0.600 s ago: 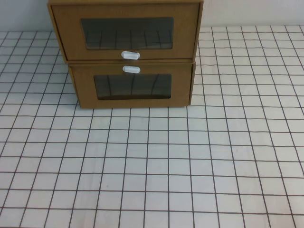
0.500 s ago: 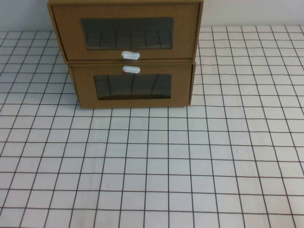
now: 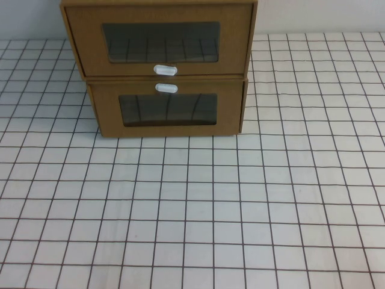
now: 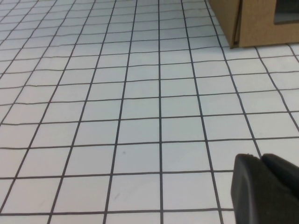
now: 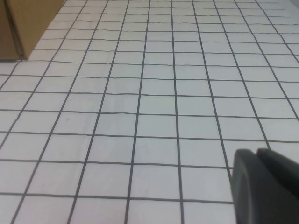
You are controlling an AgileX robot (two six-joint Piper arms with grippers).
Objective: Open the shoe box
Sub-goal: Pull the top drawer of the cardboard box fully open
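The upper brown cardboard shoe box (image 3: pixel 159 39) sits on the lower brown cardboard shoe box (image 3: pixel 168 111) at the far side of my white gridded bench (image 3: pixel 240 211). Both fronts are closed, each with a dark window; the upper one's white oval handle (image 3: pixel 165 70) sits just above the lower's. My left claw (image 4: pixel 261 161) and right claw (image 5: pixel 257 156) sit low over bare grid, well apart from the boxes, both pinched closed on nothing.
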